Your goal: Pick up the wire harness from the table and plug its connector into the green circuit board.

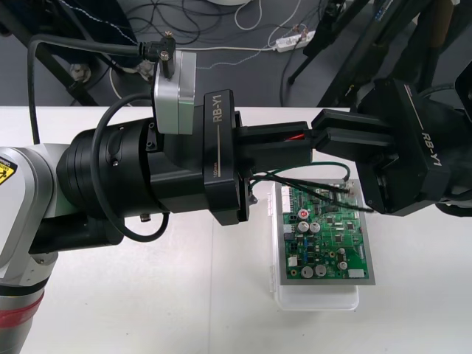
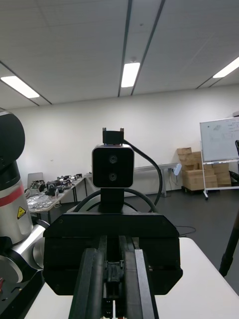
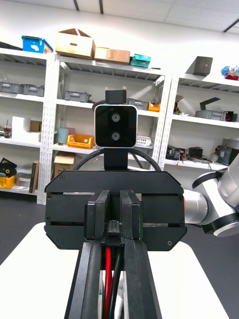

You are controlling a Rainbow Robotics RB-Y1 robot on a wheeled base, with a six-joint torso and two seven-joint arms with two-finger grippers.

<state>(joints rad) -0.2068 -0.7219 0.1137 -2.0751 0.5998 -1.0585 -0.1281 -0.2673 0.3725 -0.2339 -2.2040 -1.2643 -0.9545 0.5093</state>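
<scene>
As the wire harness [image 1: 298, 137] is held in the air above the green circuit board [image 1: 328, 236], two grippers meet tip to tip over it.

Its red wire [image 3: 106, 279] and a black one lie pinched between the close-set fingers [image 3: 92, 284] of the left gripper [image 1: 306, 144]. A small black plug [image 2: 114, 273] sits clamped between the fingers [image 2: 89, 289] of the right gripper [image 1: 324, 140], likewise drawn together. Green and black wires [image 1: 313, 174] sag toward the board's far edge; whether they touch it cannot be told. The board rests on a white base [image 1: 317, 296] on the light table [image 1: 147, 295], the left arm [image 1: 110, 177] reaching in from the left, the right arm [image 1: 413, 155] from the right.
</scene>
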